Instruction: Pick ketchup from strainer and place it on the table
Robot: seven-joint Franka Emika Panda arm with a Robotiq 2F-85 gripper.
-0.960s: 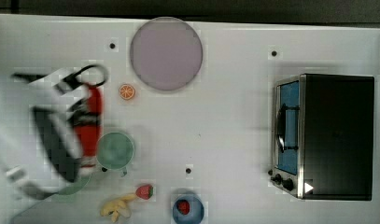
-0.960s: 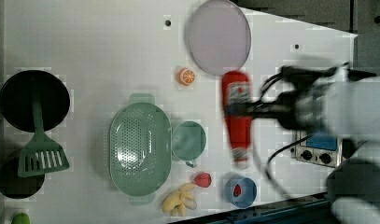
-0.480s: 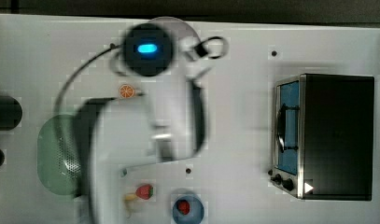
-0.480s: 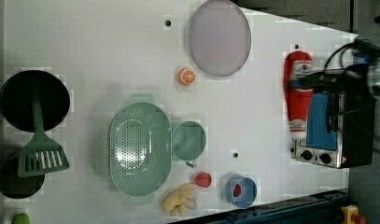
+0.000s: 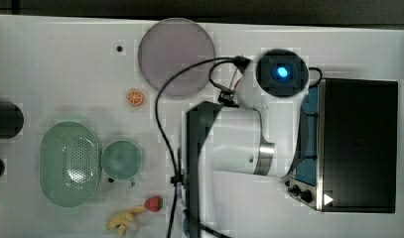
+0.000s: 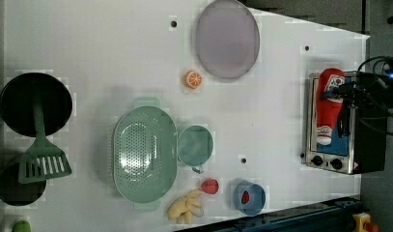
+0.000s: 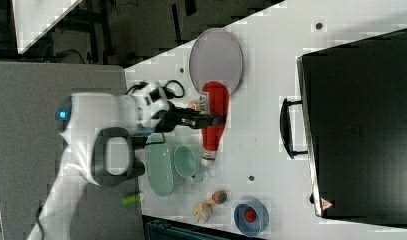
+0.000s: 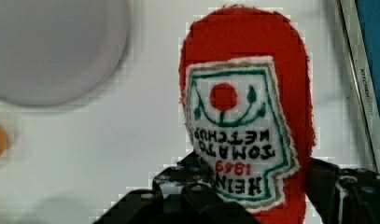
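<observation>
The ketchup [image 8: 246,107], a red bottle with a white label, hangs in the air with my gripper [image 8: 267,196] shut on its lower body. In the left view the ketchup [image 6: 328,104] and gripper [image 6: 347,92] appear in front of the toaster oven. In the right view the ketchup [image 7: 214,117] hangs level between the plate and the cup, held by the gripper [image 7: 207,120]. The pale green strainer [image 5: 68,163] [image 6: 145,157] [image 7: 158,170] holds nothing. Below the bottle lies the white table [image 5: 65,64] [image 8: 145,140]. In the top view the arm [image 5: 249,139] covers bottle and gripper.
A greyish-lilac plate [image 5: 178,55], an orange slice [image 5: 135,97], a green cup [image 5: 121,159], a strawberry [image 5: 153,203] and a banana [image 5: 124,222] lie on the table. The toaster oven [image 5: 356,144] stands at the top view's right. A blue bowl [image 6: 249,197], black pan [image 6: 35,104] and spatula [image 6: 42,162] show in the left view.
The arm has carried the ketchup away from the strainer side, across the table toward the toaster oven, to the left view's right. The grip has held throughout.
</observation>
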